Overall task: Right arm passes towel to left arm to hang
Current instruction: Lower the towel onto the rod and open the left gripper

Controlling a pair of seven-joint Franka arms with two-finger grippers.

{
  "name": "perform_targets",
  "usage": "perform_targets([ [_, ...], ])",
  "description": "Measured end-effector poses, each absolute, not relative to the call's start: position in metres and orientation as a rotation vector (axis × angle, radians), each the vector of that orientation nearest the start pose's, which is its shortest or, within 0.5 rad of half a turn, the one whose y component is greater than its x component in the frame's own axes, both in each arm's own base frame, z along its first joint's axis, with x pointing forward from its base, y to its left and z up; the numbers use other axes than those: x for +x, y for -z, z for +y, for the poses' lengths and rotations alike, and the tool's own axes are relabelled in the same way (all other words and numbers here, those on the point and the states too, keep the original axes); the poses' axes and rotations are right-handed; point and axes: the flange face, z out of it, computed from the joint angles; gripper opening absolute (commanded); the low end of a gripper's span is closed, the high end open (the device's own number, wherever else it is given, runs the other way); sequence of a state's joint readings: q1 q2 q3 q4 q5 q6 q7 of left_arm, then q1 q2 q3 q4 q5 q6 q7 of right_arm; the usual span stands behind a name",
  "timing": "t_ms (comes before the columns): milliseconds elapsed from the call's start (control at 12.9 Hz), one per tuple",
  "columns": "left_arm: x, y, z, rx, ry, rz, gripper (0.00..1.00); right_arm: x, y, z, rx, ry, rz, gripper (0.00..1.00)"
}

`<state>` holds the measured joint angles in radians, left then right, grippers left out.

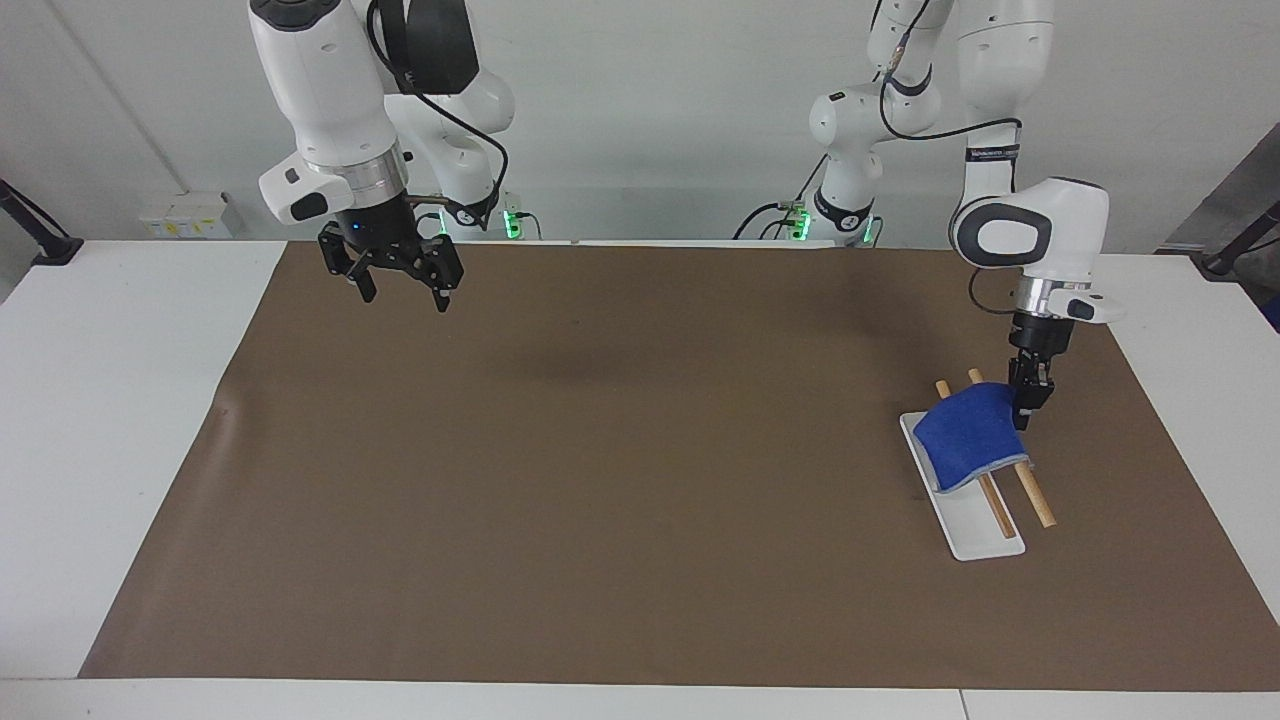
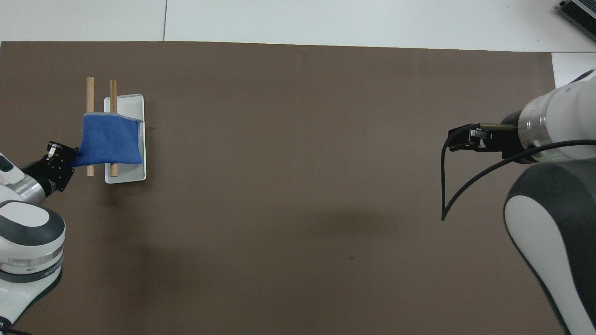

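The blue towel (image 1: 972, 434) (image 2: 111, 139) drapes over two wooden rods (image 1: 1035, 497) (image 2: 90, 90) that stand over a white tray (image 1: 980, 535) (image 2: 132, 104) toward the left arm's end of the table. My left gripper (image 1: 1020, 408) (image 2: 70, 160) is shut on the towel's corner, low beside the rods. My right gripper (image 1: 400, 288) (image 2: 454, 142) hangs open and empty in the air over the brown mat, at the right arm's end.
A brown mat (image 1: 620, 450) covers most of the white table (image 1: 110, 400). A loose black cable (image 2: 449, 186) loops from the right arm's wrist.
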<state>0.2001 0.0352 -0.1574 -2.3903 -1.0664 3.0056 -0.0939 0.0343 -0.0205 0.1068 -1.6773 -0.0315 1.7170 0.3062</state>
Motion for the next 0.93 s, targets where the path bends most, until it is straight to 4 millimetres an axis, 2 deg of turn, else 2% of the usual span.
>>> perform_targets([
  [233, 0.508, -0.343, 0.081, -2.931, 0.882, -1.851, 0.00, 0.550, -0.596, 0.066, -3.154, 0.079, 0.268, 1.00],
  [388, 0.508, -0.343, 0.081, -2.962, 0.895, -1.765, 0.00, 0.548, -0.593, 0.055, -3.158, 0.066, 0.248, 1.00],
  [776, 0.505, -0.338, 0.081, -3.036, 0.914, -1.531, 0.00, 0.545, -0.591, 0.046, -3.157, 0.057, 0.260, 1.00],
  [853, 0.505, -0.337, 0.081, -3.044, 0.914, -1.503, 0.04, 0.545, -0.591, 0.044, -3.157, 0.055, 0.252, 1.00],
  [931, 0.505, -0.336, 0.081, -3.049, 0.917, -1.484, 0.21, 0.545, -0.591, 0.043, -3.157, 0.054, 0.248, 1.00],
])
